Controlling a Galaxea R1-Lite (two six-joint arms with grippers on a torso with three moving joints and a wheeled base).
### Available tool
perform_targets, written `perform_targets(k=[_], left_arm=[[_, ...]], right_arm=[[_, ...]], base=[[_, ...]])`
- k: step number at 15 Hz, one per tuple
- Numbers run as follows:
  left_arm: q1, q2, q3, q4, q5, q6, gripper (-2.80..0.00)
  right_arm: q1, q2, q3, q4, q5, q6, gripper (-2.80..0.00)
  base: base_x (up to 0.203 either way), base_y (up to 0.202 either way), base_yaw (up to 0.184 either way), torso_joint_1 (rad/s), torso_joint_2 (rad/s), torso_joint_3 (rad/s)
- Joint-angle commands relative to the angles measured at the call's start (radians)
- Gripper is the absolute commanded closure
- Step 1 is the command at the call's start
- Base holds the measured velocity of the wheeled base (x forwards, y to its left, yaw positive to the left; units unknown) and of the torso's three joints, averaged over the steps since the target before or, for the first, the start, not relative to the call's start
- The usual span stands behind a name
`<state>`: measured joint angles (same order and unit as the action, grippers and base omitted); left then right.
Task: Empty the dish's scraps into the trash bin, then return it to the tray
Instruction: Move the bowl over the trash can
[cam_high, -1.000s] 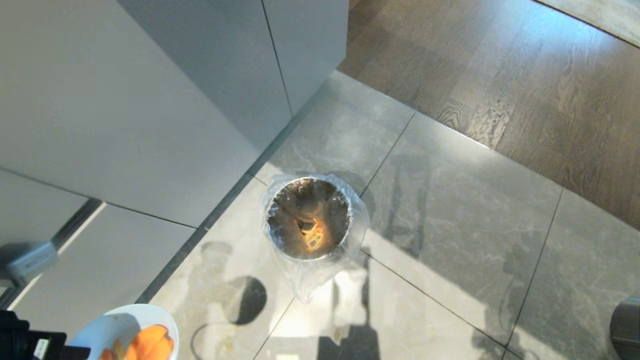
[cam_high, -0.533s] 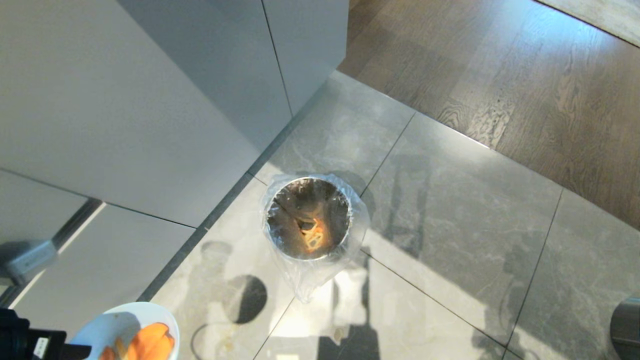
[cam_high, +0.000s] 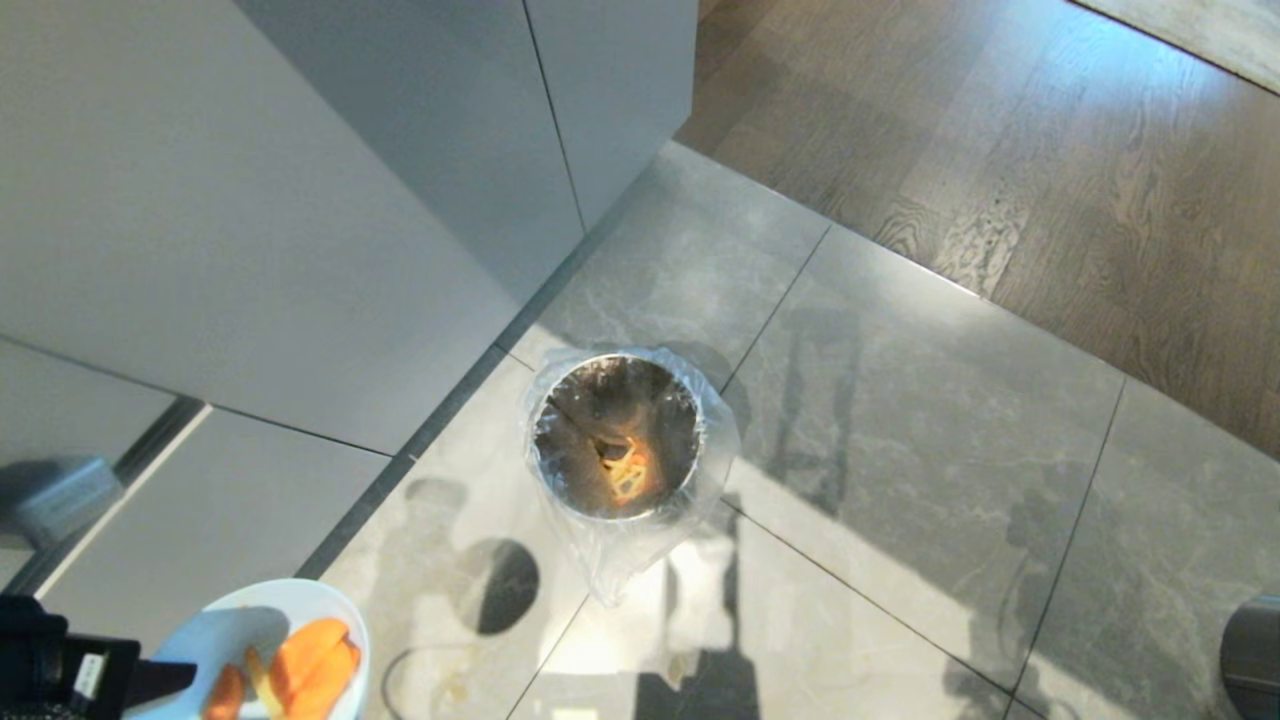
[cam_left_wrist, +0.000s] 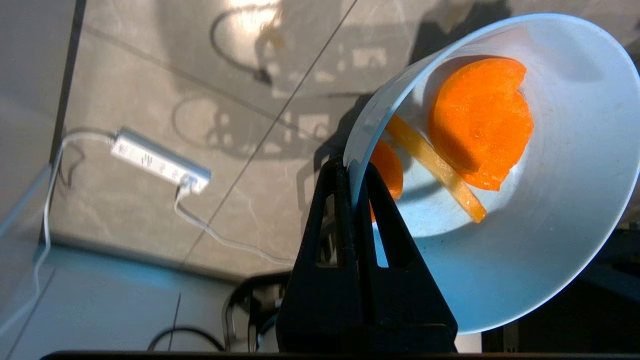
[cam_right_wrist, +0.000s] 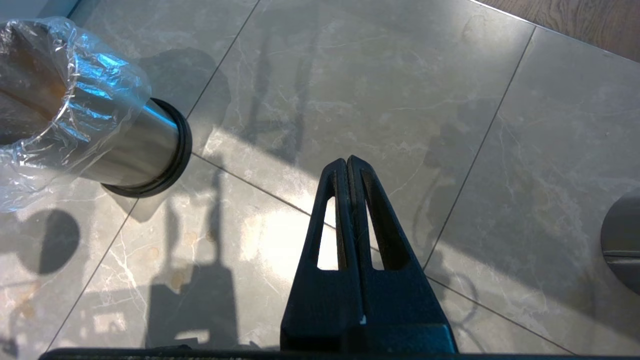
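Pinching the dish (cam_left_wrist: 540, 240) rim, the left gripper (cam_left_wrist: 350, 170) holds scraps (cam_left_wrist: 480, 125), seemingly short of the trash bin (cam_high: 615, 435).

The small pale blue-white dish (cam_high: 262, 640), holding orange carrot chunks (cam_high: 315, 655) and a yellow fry stick (cam_left_wrist: 434, 167), is above the floor, apart from the shiny bag-lined trash bin (cam_high: 617, 437) standing upright.

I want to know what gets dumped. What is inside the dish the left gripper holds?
Inside the dish: orange chunks and a pale yellow stick. The dish's rim and the left gripper partly hide one chunk.
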<state>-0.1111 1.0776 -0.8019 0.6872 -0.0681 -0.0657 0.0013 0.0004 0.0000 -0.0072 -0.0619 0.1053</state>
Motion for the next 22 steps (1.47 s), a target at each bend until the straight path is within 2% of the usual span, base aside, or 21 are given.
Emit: perform_targets(k=[1, 4, 7, 8, 12, 16, 19, 22], left_arm=[[-0.036, 0.03, 0.007, -0.087, 0.0, 0.0, 0.0], [-0.056, 0.046, 0.085, -0.272, 0.009, 0.009, 0.0], [-0.069, 0.062, 0.25, -0.626, 0.012, 0.01, 0.0], [-0.07, 0.089, 0.278, -0.713, 0.012, 0.019, 0.0], [-0.095, 0.222, 0.246, -0.833, 0.009, 0.105, 0.0], [-0.14, 0.357, 0.226, -1.022, 0.004, 0.199, 0.0], [-0.148, 0.427, 0.18, -1.046, 0.006, 0.357, 0.0], [-0.148, 0.497, 0.162, -1.114, 0.01, 0.477, 0.0]], right_arm=[[0.0, 0.0, 0.0, 0.0, -0.001, 0.001, 0.0], [0.0, 0.0, 0.0, 0.0, -0.001, 0.001, 0.0], [0.0, 0.0, 0.0, 0.0, 0.0, 0.001, 0.0], [0.0, 0.0, 0.0, 0.0, -0.001, 0.001, 0.0], [0.0, 0.0, 0.0, 0.0, 0.001, 0.001, 0.0], [0.0, 0.0, 0.0, 0.0, -0.001, 0.001, 0.0], [0.0, 0.0, 0.0, 0.0, 0.0, 0.001, 0.0], [0.0, 0.0, 0.0, 0.0, -0.001, 0.001, 0.0]], base=[[0.0, 0.0, 0.0, 0.0, 0.0, 0.0], [0.0, 0.0, 0.0, 0.0, 0.0, 0.0], [0.0, 0.0, 0.0, 0.0, 0.0, 0.0], [0.0, 0.0, 0.0, 0.0, 0.0, 0.0], [0.0, 0.0, 0.0, 0.0, 0.0, 0.0], [0.0, 0.0, 0.0, 0.0, 0.0, 0.0], [0.0, 0.0, 0.0, 0.0, 0.0, 0.0], [0.0, 0.0, 0.0, 0.0, 0.0, 0.0]])
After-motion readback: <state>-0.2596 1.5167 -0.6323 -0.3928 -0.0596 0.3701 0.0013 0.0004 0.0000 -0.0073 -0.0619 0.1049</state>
